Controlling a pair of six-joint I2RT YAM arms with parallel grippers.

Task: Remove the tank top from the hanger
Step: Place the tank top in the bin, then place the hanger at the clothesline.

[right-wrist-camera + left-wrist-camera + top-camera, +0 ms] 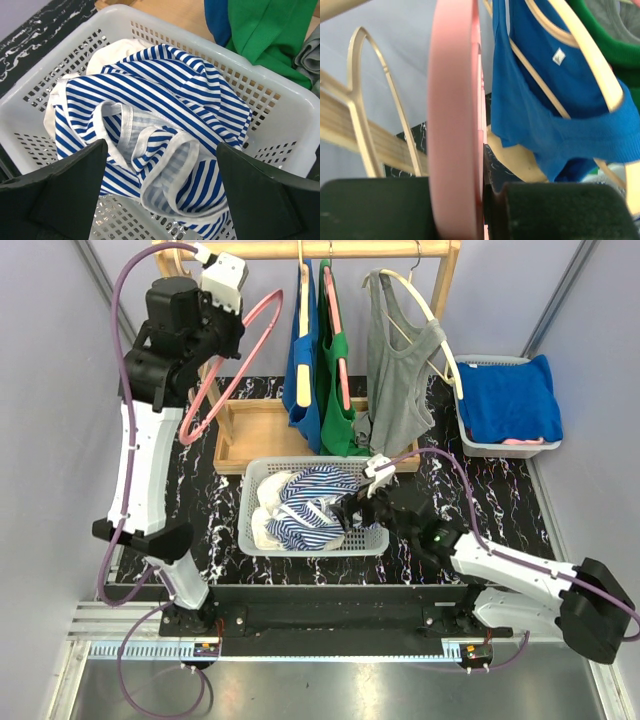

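A bare pink hanger [240, 355] is raised at the left of the rack, and my left gripper [212, 358] is shut on its rim. In the left wrist view the pink hanger [455, 125] stands pinched between the dark pads of my left gripper [470, 200]. The blue-and-white striped tank top [310, 505] lies crumpled in the white basket [250, 475], off the hanger. My right gripper [352, 512] hovers at the basket's right side. From the right wrist, my right gripper [162, 190] stands open just above the striped tank top [160, 115], with nothing between its fingers.
A wooden rack [340, 250] carries a blue top [300, 360], a green top [335, 380] and a grey tank top [400, 380] on hangers. A second basket with blue cloth [510, 400] stands at the right. White cloth [270, 510] lies under the striped top.
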